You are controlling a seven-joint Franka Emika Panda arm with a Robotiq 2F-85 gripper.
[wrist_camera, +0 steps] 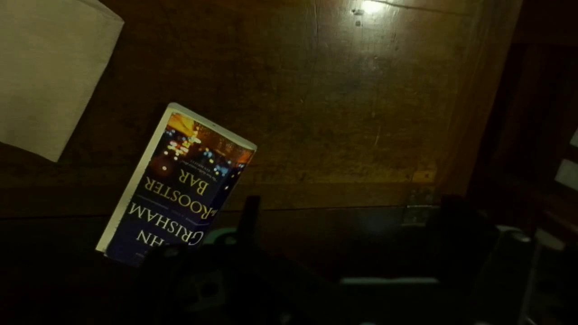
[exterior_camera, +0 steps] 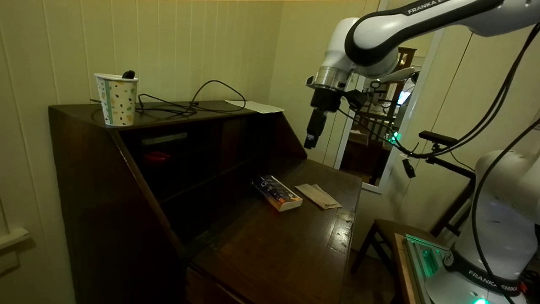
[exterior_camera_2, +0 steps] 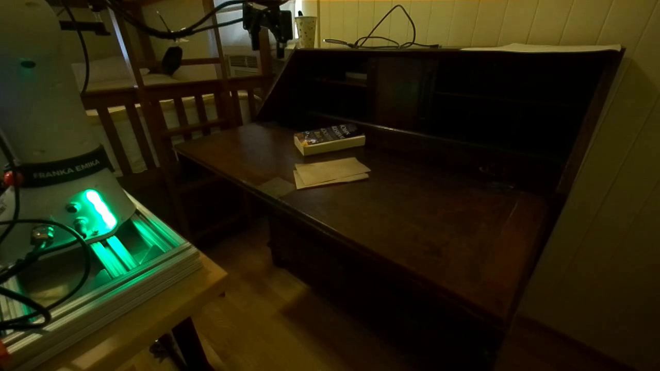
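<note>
- Your gripper (wrist_camera: 350, 198) sits nearest the wrist camera, its fingers (wrist_camera: 250, 216) spread wide with nothing between them; it hangs above the desktop (exterior_camera: 274, 249).
- Up from it, the arm (exterior_camera: 392, 33) shows "FRANKA E", the rest out of view; the base (exterior_camera_2: 56, 154) reads "FRANKA EMIKA" in both exterior views. Drooping cables (exterior_camera: 422, 156) could catch the desktop's edge if you swing low.
- Next comes the paperback (wrist_camera: 176, 185), flat on the desktop, cover up, slantwise to your fingers. Come down at this angle and a fingertip could shove it toward the dark compartments (exterior_camera_2: 490, 113), where poor light may spoil your depth judgement.
- Upside down in the wrist view, you can read "GRISHAM" and "ROOSTER BAR"; only "HN" of the first name clears your gripper, and smaller print is illegible.
- Just beside it lies folded paper (exterior_camera: 318, 196), without readable writing; a light brush could slide it.
- Farthest, on the upper ledge (exterior_camera: 156, 118), a patterned cup (exterior_camera: 118, 101) stands upright near a looped cord (exterior_camera: 190, 110); snag that cord and the cup could tip.
</note>
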